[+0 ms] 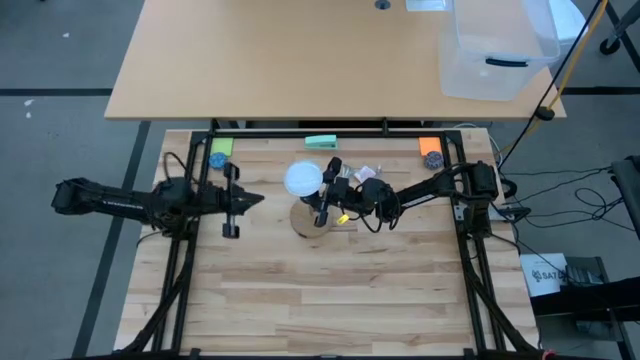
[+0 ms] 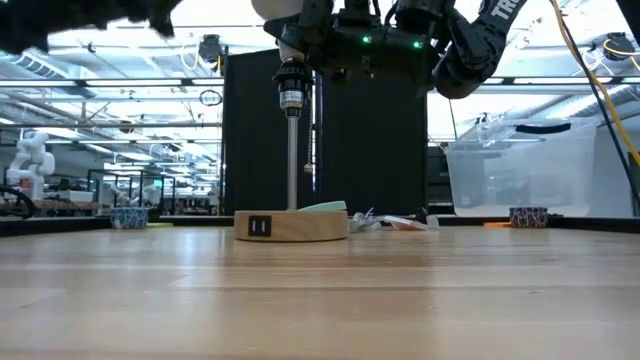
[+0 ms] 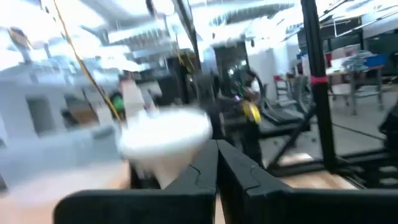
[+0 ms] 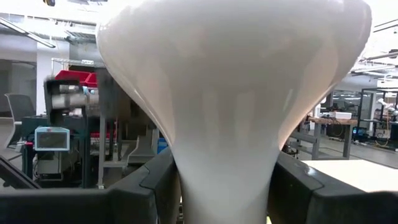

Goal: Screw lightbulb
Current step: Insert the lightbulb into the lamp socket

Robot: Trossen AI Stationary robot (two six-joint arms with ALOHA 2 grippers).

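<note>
The lightbulb (image 1: pixel 302 180), white with a round globe, stands upright atop the black socket (image 2: pixel 291 95). The socket's thin pole rises from the round wooden base (image 2: pixel 291 226) at mid-table. My right gripper (image 1: pixel 322 192) reaches in from the table's right and is shut on the bulb, which fills the right wrist view (image 4: pixel 230 93). My left gripper (image 1: pixel 255 200) is shut and holds nothing; it hovers left of the bulb and points at it. The bulb shows blurred (image 3: pixel 165 137) beyond the left gripper's fingers (image 3: pixel 217 171). My right gripper pinches the bulb's narrowing neck (image 4: pixel 227 186), below the globe, between its two fingers (image 4: pixel 158 183), one on each side. The fingers come about level from the table's right. The bulb stays upright, globe on top, over the socket; how deep its screw end sits cannot be seen.
A small clear plastic bag (image 1: pixel 365 172) lies just behind the base. Along the far edge are a green block (image 1: pixel 320 141), an orange piece (image 1: pixel 430 152) and a blue bowl (image 1: pixel 218 158). A clear plastic bin (image 1: pixel 495 50) stands on the desk beyond.
</note>
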